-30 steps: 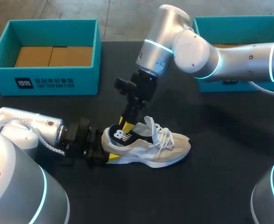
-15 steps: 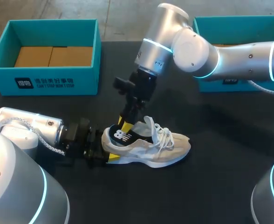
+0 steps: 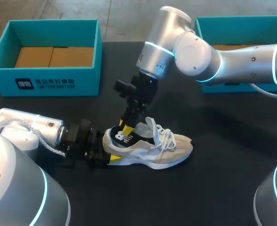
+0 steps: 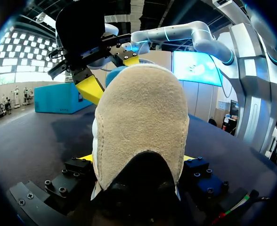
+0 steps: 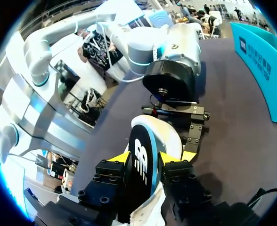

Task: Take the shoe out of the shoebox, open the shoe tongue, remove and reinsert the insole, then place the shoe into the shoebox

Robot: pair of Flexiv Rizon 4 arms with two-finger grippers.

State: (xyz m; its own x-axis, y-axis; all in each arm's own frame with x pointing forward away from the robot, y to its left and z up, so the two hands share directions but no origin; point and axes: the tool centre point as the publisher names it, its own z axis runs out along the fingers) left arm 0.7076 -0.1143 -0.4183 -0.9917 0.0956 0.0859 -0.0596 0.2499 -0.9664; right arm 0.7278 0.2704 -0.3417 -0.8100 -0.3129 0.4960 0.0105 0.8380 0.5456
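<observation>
On the table point(image 3: 223, 179), left claw point(image 4: 137, 158) grips the shoe point(image 3: 152, 146); right claw point(image 5: 143, 162) is part open at the insole point(image 5: 141, 141), which might slip loose if yanked.

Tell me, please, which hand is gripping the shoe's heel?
The left hand, coming in from the side, clamps the shoe at its heel; the right hand, from above, is part open at the insole.

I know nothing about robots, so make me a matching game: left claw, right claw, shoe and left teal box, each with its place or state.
1 left claw
2 right claw
3 shoe
4 left teal box

A part open at the dark insole
B beige, lying mid-table
C holds only brown cardboard
D shut on the shoe's heel

Pairs: 1-D, 2-A, 3-B, 4-C
</observation>
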